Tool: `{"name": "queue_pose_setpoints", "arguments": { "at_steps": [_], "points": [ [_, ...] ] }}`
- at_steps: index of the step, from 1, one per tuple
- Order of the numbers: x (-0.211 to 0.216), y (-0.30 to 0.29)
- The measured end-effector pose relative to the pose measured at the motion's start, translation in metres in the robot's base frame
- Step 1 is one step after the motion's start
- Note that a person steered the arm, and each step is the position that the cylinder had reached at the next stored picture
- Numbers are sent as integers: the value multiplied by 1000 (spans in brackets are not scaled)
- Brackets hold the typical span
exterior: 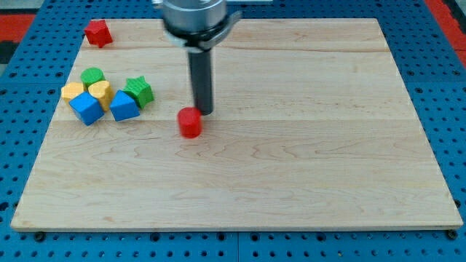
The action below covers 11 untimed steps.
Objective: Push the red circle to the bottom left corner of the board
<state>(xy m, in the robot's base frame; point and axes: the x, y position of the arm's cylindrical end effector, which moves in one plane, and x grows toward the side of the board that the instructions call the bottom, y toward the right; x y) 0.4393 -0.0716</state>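
Observation:
The red circle (190, 122), a small red cylinder, stands on the wooden board (291, 167) left of the middle. My tip (203, 110) rests on the board just above and to the right of it, very close or touching. The rod rises from there to the arm's grey end at the view's top. The board's bottom left corner (22, 222) is far below and to the left of the red circle.
A cluster sits at the board's left: a green circle (92, 76), a yellow block (72, 90), a yellow heart (100, 92), a blue cube (87, 108), a blue block (124, 106) and a green star (139, 91). A red block (97, 33) lies at the top left corner.

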Motion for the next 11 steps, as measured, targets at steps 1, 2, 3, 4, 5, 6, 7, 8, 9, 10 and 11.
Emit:
{"name": "queue_pose_setpoints", "arguments": {
  "at_steps": [1,2,3,4,5,6,7,8,9,10,11],
  "points": [
    [41,-54],
    [51,-60],
    [43,-33],
    [65,-35],
    [90,-57],
    [100,-105],
    [100,-101],
    [104,-64],
    [125,-61],
    [137,-90],
    [137,-125]
  ]
}}
